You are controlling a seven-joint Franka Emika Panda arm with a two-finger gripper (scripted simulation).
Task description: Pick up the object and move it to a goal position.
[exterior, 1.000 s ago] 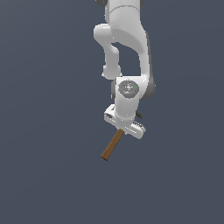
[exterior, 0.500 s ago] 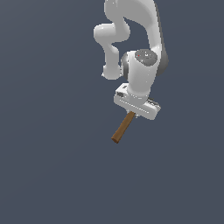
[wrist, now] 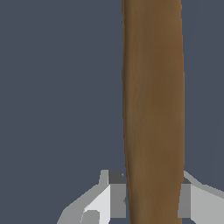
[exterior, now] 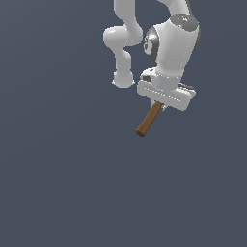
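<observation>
Brown wood fills an upright strip of your wrist view: the long straight handle of the hammer (wrist: 153,109) runs the full height of that picture, and your gripper (wrist: 151,199) is clamped on it, one grey finger (wrist: 114,197) pressed to one side of the handle and the other finger pressed to the opposite side.

From the exterior view, your white arm (exterior: 169,48) comes down from the upper edge of the picture, at about one o'clock from the centre. Its wide, pale gripper (exterior: 159,105) sits at the low end of the arm, tilted, and the hammer (exterior: 147,120) sticks out from beneath it. The visible part of the handle slants from the gripper toward seven o'clock, its free end just below the middle of the picture. You cannot see the hammer's head in either view; the gripper body hides it.

Behind everything lies a plain dark blue-grey background (exterior: 58,183). The hammer touches nothing but your fingers.
</observation>
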